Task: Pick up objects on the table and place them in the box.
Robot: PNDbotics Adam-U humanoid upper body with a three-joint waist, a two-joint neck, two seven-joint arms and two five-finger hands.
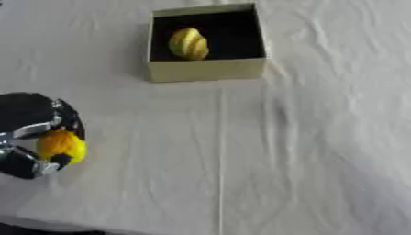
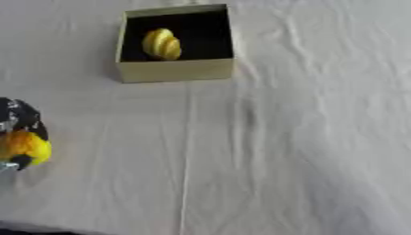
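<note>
Cameras, two, in my rig's head: left eye view and right eye view, a stereo pair. Both look steeply down from above the near edge of the bench (image 1: 321, 137) toward its far edge. Shared ground: nearly everything, including the box (image 1: 205, 69) toward the far edge. Offset: the right eye view cuts my left hand (image 1: 32, 137) at its left border.
</note>
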